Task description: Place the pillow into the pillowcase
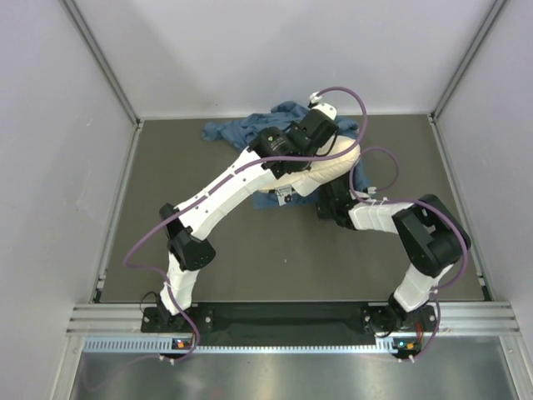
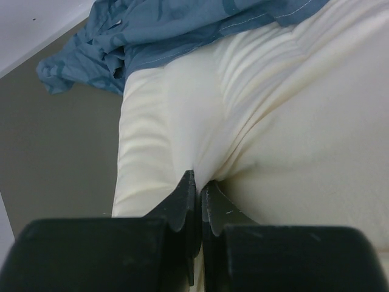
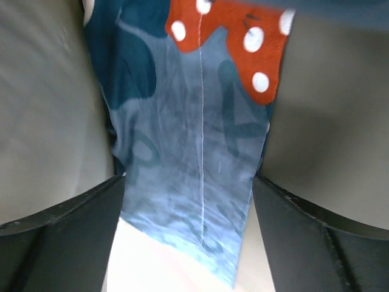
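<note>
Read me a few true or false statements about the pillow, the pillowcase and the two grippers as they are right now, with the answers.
1. The left gripper is shut on a pinched fold of the pillow. True.
2. The pillow is fully inside the pillowcase. False: most of the pillow lies bare, and the case is bunched at its far end.
3. The right gripper has its jaws wide apart, with pillowcase fabric between them. True.
4. The pillowcase is plain white. False: it is blue with darker print and a red bow with white dots.
</note>
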`<action>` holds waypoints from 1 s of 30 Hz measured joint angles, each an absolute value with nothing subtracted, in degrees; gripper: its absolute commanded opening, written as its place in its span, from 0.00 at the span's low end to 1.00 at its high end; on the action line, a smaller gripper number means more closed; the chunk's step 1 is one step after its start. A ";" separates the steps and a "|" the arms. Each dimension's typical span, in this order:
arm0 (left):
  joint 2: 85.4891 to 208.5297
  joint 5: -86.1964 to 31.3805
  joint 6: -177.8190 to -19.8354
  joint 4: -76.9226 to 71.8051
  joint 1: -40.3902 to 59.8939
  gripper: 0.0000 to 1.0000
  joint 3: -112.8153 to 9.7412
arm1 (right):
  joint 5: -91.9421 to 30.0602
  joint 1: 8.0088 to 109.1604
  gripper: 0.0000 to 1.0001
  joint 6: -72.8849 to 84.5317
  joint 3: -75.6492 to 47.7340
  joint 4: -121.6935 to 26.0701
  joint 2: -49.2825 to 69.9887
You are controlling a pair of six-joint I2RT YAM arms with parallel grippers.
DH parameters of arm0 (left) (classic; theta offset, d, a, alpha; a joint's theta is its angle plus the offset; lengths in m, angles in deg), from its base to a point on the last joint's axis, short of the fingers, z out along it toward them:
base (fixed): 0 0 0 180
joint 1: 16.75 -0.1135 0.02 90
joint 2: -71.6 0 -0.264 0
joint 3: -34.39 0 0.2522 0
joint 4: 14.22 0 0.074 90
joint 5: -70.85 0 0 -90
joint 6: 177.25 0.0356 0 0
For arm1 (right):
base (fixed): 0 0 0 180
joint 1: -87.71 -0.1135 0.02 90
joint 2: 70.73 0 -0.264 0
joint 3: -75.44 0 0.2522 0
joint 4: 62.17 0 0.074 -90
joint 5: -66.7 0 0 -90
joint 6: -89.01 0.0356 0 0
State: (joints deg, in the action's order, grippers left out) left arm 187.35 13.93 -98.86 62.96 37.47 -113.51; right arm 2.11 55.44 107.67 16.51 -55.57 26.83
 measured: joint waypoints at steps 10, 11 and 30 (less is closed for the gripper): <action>187.35 13.63 -98.03 62.85 37.18 0.00 -113.43 | 2.39 56.23 0.19 106.97 12.31 -58.67 33.82; 187.32 13.50 -98.01 62.83 37.18 0.00 -113.36 | 2.11 56.45 0.03 106.53 12.01 -58.19 34.39; 187.02 11.09 -98.06 62.09 38.10 0.00 -110.59 | -17.28 60.12 0.00 74.73 38.67 -110.99 31.22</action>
